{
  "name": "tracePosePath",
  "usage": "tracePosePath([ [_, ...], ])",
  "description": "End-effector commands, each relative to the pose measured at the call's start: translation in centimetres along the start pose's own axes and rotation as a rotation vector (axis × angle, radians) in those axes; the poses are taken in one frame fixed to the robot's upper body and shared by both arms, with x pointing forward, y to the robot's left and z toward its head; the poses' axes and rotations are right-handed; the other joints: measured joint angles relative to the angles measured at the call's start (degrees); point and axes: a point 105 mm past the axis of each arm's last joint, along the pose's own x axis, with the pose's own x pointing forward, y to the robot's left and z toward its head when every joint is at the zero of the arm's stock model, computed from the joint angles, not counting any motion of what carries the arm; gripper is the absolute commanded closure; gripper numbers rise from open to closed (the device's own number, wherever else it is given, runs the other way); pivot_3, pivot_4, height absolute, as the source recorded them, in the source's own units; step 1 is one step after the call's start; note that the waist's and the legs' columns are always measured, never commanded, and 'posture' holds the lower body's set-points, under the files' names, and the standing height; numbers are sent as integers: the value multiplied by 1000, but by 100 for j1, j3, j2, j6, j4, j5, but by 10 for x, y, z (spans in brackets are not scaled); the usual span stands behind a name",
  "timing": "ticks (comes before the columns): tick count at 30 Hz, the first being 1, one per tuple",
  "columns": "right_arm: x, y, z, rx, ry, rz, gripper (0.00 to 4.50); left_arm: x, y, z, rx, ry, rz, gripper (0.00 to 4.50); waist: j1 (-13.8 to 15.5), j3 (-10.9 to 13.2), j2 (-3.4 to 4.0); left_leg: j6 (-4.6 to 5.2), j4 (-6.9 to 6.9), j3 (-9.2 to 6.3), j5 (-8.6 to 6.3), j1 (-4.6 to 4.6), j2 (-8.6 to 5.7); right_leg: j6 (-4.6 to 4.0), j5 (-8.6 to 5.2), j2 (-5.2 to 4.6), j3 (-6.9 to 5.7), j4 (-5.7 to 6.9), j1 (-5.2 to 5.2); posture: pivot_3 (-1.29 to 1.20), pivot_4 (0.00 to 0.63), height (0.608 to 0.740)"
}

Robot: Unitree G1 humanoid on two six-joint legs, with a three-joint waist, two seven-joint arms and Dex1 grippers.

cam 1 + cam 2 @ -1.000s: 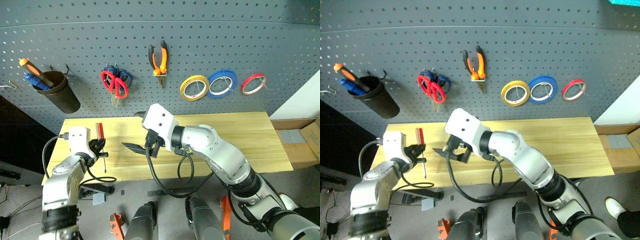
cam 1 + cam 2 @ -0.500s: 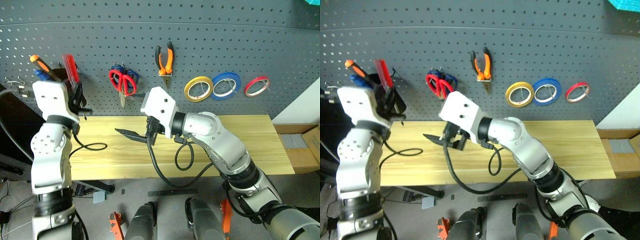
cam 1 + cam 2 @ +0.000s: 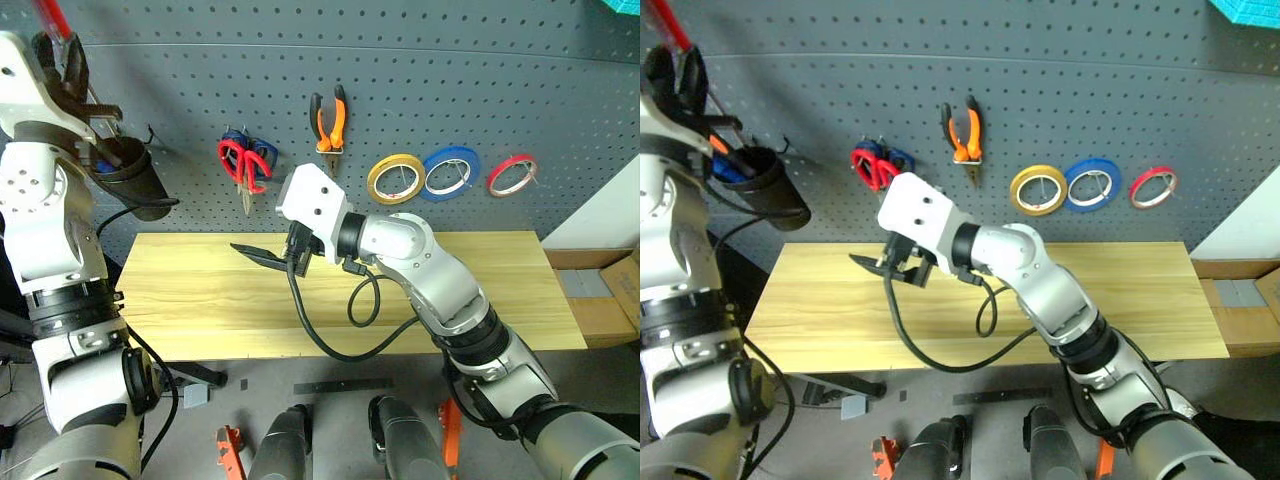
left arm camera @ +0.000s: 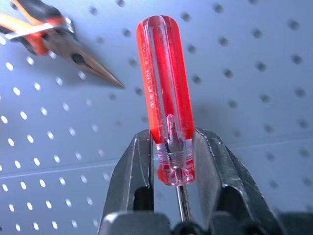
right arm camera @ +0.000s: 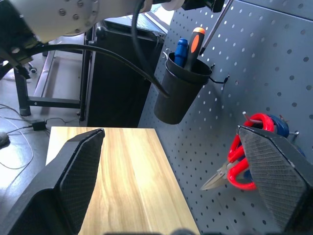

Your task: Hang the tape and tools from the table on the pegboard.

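Note:
My left gripper (image 3: 58, 62) is raised at the far left of the pegboard (image 3: 450, 90), shut on the red-handled screwdriver (image 4: 166, 98). Its handle sticks up past the fingers (image 4: 139, 171), and its thin shaft (image 5: 215, 24) slants down over a black cup (image 3: 135, 185). The yellow tape (image 3: 394, 178), the orange-and-black pliers (image 3: 328, 118) and the red-looped scissors (image 3: 240, 165) hang on the pegboard. My right gripper (image 3: 262, 255) hovers over the table (image 3: 480, 290), pointing left, open and with nothing in it.
The black cup (image 5: 181, 93) hangs on the pegboard and holds an orange-handled screwdriver (image 5: 197, 36) and a blue handle (image 5: 182, 49). Blue tape (image 3: 450, 170) and red tape (image 3: 510, 172) hang right of the yellow one. Cardboard boxes (image 3: 600, 290) sit beyond the table's right end.
My left arm has lifted the screwdriver from just above the table's left end up to the pegboard above the black cup. The right gripper has stayed open and hardly moved.

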Motion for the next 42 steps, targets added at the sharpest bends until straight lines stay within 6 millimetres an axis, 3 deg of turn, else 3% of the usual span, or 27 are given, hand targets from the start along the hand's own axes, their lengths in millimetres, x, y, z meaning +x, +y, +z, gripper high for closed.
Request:
tracePosePath([
  [1, -1, -4, 16, -40, -55, -17, 0, 4, 15, 14, 27, -58, 41, 3720, -2, -2, -3, 0, 0, 0, 0, 0, 0, 0, 1, 0, 0, 1, 0, -62, 157, 740],
  [6, -2, -4, 14, -38, -47, -18, 0, -6, 21, -14, 67, 5, 73, 3720, -6, -11, -8, 0, 1, 1, 0, 0, 1, -1, 2, 0, 2, 3, -1, -57, 159, 740],
  [10, -2, -4, 14, -34, -49, -15, 0, -7, 13, -31, 70, 31, 55, 3720, -2, -19, -20, 1, 1, -3, 0, 1, 1, -4, 4, 0, -1, 8, -3, -54, 158, 740],
  [17, -2, -2, 15, -27, -50, -12, 0, -7, 0, -35, 42, 9, 43, 1383, -4, -43, -49, 4, 5, -9, -2, 0, 0, -6, 10, 0, -4, 8, -1, -72, 162, 740],
  [21, -4, -3, 15, -24, -52, -20, 0, -9, 0, -19, 17, -58, 87, 26, -6, -43, -49, 4, 5, -9, -1, 1, 2, -7, 11, 1, -3, 10, -2, -81, 162, 740],
  [26, -22, -17, 22, 38, -98, -78, 0, -15, -24, 13, -31, -122, 35, 26, -7, -50, -56, 2, 6, -9, 0, -1, 2, -7, 12, 0, -1, 9, -2, -74, 159, 740],
  [28, -31, -21, 22, 53, -104, -96, 0, -21, -36, 17, -55, -103, -10, 26, -5, -68, -56, 2, 6, -7, 0, 0, 1, -6, 12, 0, 1, 9, 0, -70, 156, 740],
  [31, -48, -30, 18, 88, -107, -153, 0, -42, -74, 7, -10, -15, -157, 26, -4, -116, -44, 5, 6, -5, -2, 2, 0, -6, 12, 0, 4, 11, 1, -51, 140, 740],
  [33, -62, -42, 2, 153, -81, -252, 0, -68, -103, -6, -59, 56, -255, 26, -3, -193, -25, 5, 5, -4, -2, 2, 0, -6, 12, 2, 5, 10, 4, -48, 136, 740],
  [35, -75, -38, -19, 159, -24, -284, 0, -90, -119, -23, -83, 152, -282, 26, 5, -250, -24, 9, 2, 1, -4, 7, -1, -6, 12, 2, 11, 3, 10, -43, 127, 740],
  [37, -80, -30, -30, 155, 0, -281, 0, -101, -127, -31, -90, 198, -297, 26, 15, -259, -24, 11, 7, 0, -5, 11, 1, -4, 13, 10, 12, 5, 18, -40, 119, 740],
  [39, -90, -19, -54, 198, 36, -332, 0, -114, -131, -41, -79, 217, -318, 26, 18, -290, -15, 10, 11, 12, 6, 13, 2, -10, 17, 33, 22, 5, 18, -42, 110, 740],
  [42, -106, -20, -87, 144, 116, -496, 0, -128, -137, -52, -38, 224, -337, 26, 6, -342, -1, 4, -2, 48, 5, 65, 16, -18, 20, 62, 42, -1, 60, -48, 95, 740],
])
